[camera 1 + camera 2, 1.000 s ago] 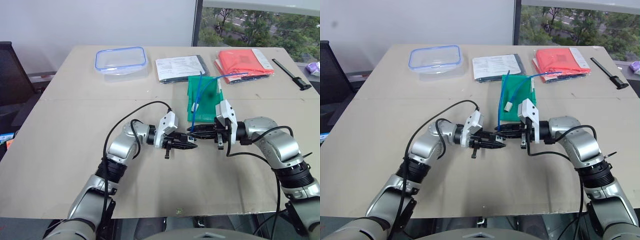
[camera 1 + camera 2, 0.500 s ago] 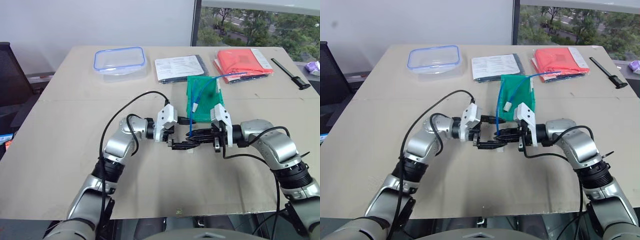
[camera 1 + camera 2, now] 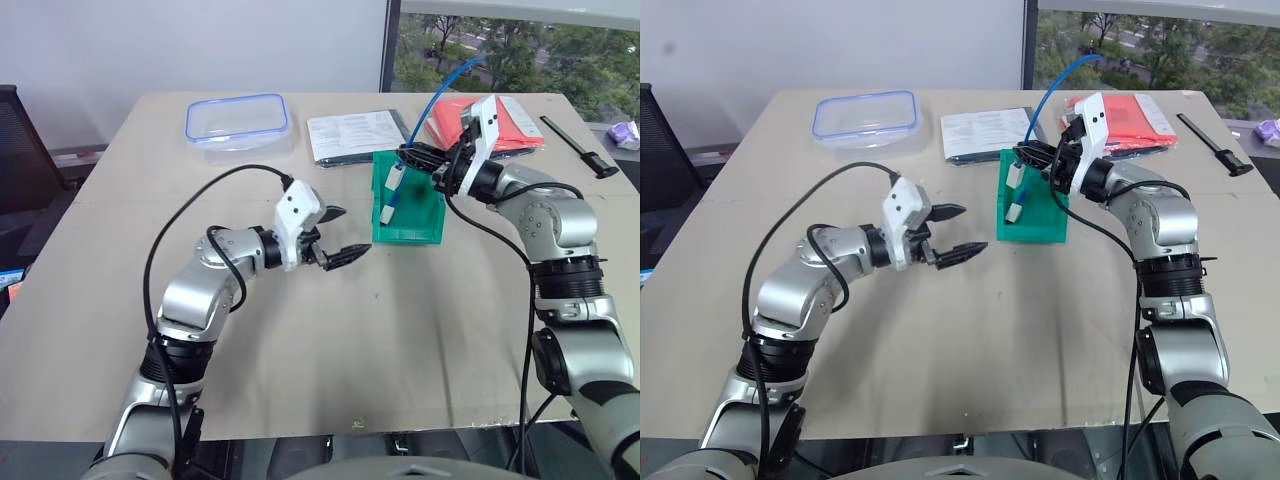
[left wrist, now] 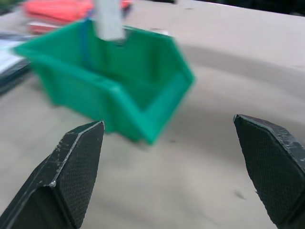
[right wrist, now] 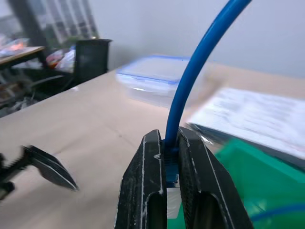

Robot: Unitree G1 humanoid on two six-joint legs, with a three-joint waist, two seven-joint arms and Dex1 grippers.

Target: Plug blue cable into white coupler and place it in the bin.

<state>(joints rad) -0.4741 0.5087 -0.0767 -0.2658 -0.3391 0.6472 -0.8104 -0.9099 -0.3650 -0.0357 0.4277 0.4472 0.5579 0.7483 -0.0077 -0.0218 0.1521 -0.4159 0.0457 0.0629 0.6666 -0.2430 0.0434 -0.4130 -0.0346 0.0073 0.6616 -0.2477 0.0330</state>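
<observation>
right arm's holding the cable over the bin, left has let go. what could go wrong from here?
1. The right gripper pinches only the thin blue cable, and the white coupler dangles below on the plug, so it may pull free or swing.
2. The coupler hangs near the green bin's edge, so a release now might drop it on the rim or the table.
3. The cable's long free end arcs above the gripper and may end up draped outside the bin.
</observation>
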